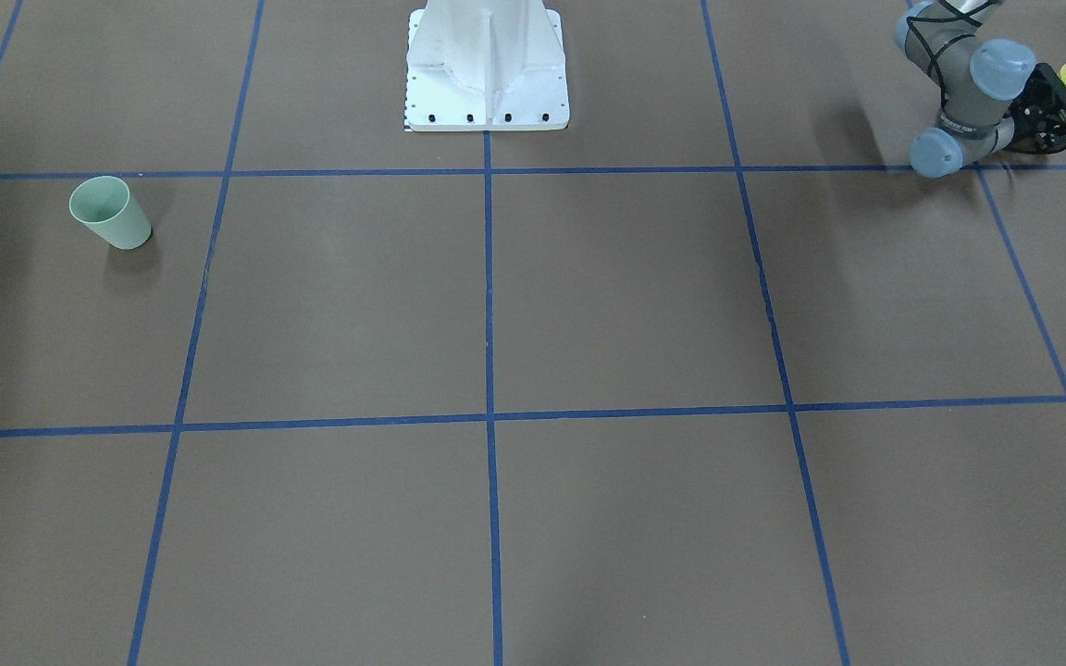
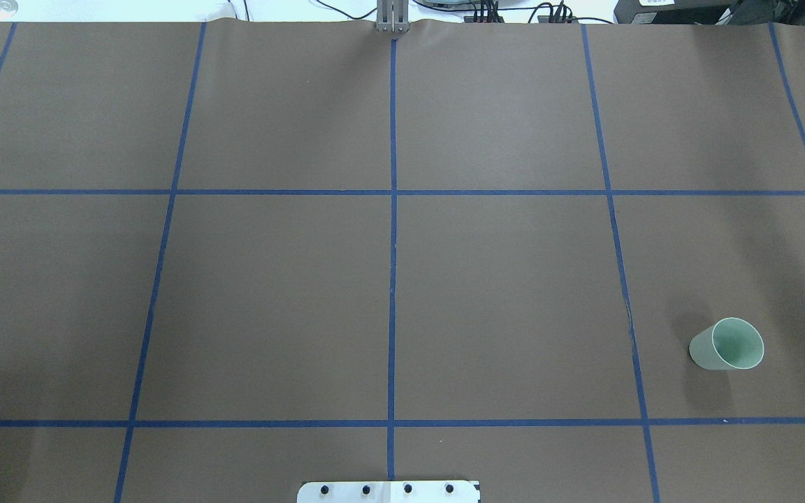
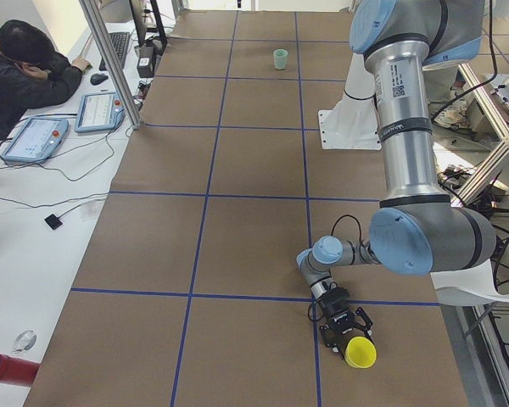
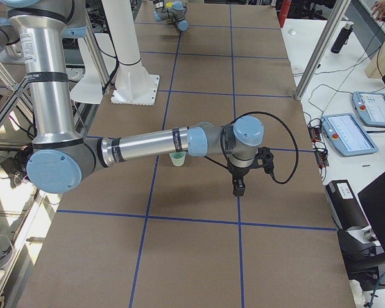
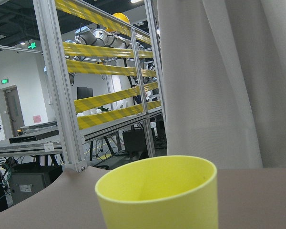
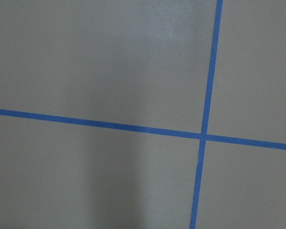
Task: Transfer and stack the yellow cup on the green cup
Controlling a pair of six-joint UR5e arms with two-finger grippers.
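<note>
Because the left claw (image 3: pixel 346 331) sits low and level, the yellow cup (image 3: pixel 360 352) stands right at its fingertips, ready for your grasp; whether it grips yet, I cannot tell. The green cup (image 3: pixel 280 58) stands far beyond it, so you'll likely need a hand-over.

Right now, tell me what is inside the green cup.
The green cup stands upright with its mouth open. Only its bare pale inner wall shows, with nothing in it. The near wall covers part of its floor, so that patch cannot be checked.
</note>
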